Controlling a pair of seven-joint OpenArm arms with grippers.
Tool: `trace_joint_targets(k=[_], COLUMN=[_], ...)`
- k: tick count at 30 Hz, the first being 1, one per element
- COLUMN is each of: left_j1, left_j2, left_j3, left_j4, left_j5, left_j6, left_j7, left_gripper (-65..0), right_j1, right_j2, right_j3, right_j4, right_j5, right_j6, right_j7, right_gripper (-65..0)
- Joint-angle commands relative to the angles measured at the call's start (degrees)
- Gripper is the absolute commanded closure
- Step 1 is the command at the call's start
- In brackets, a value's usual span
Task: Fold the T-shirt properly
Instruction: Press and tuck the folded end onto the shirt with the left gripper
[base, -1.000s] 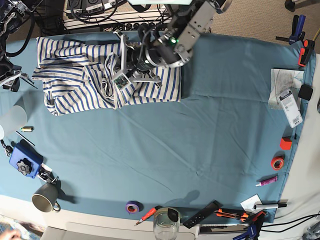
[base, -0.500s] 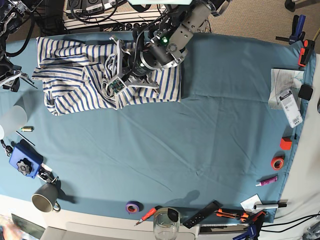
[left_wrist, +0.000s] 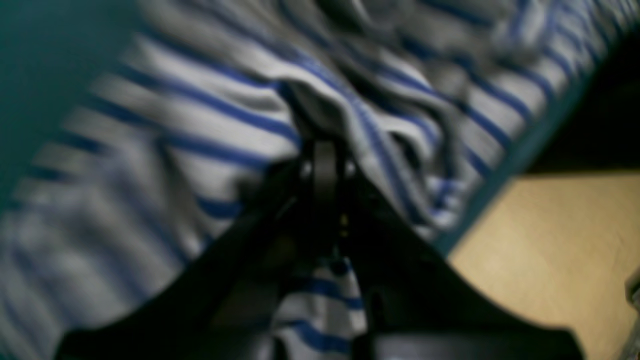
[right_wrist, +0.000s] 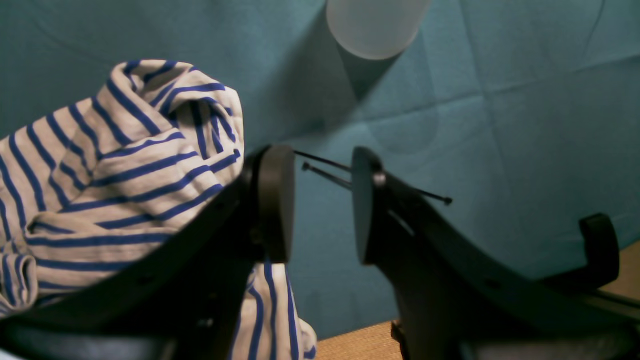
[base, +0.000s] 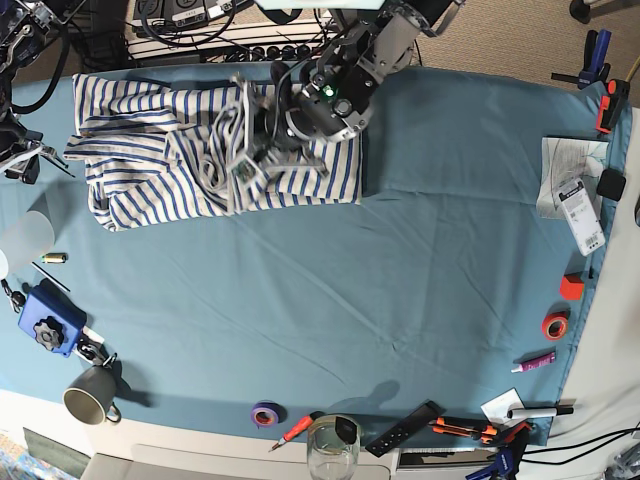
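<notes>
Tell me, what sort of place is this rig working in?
Likely a lab or workshop bench: a teal table cloth with tape rolls, a screwdriver and clamps along its edges, cables behind.

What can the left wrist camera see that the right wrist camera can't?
Only the left wrist view shows the left end effector pinched shut on a bunched fold of the striped T-shirt, blurry and very close.

Only the right wrist view shows the right end effector open and holding nothing, and a frosted cup on the cloth.

Both show the striped T-shirt and the teal table cloth.
</notes>
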Motion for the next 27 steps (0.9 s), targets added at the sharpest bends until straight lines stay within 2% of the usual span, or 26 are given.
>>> trace_joint_targets(k=[1, 9, 12, 16, 20, 22, 25, 27], left_j1=[-0.5, -1.5, -1.6, -1.6, -1.6, -1.6, -1.4, -0.7], left_j2=[1.2, 1.6, 1.5, 1.5, 1.0, 0.7, 0.3, 0.3], left_j3=[1.2, 10.9, 11.3, 11.3, 11.3, 11.3, 11.2, 10.5], left_j4=[0.0, -0.5, -0.5, -0.3, 4.6, 8.2, 12.4, 14.0], left_j5=[-0.4, -0.8, -1.0, -5.1, -7.3, -7.2, -3.6, 0.5], left_j6=[-0.2, -0.4, -0.5, -4.4, -4.5, -4.5, -4.2, -1.9], left_j7=[-1.0, -2.1, -2.0, -0.3, 0.6, 0.5, 0.5, 0.6], left_gripper=[0.0, 0.0, 0.0, 0.0, 0.0, 0.0, 0.0, 0.0], right_j1=[0.2, 0.3, 0.4, 0.4, 0.4, 0.4, 0.4, 0.4], right_j2=[1.4, 1.4, 1.4, 1.4, 1.4, 1.4, 1.4, 1.4], right_j3=[0.5, 0.5, 0.5, 0.5, 0.5, 0.5, 0.5, 0.5], right_j4=[0.7, 0.7, 0.7, 0.7, 0.7, 0.7, 0.7, 0.7], right_j5=[0.4, 0.5, 0.6, 0.6, 0.6, 0.5, 0.5, 0.3], right_j6=[-0.1, -0.1, -0.1, -0.1, -0.1, -0.1, -0.1, -0.1], right_j7=[1.3, 1.7, 1.8, 2.4, 3.6, 3.7, 3.7, 3.7], right_gripper=[-19.8, -19.8, -19.8, -19.8, -19.8, -19.8, -19.8, -19.8])
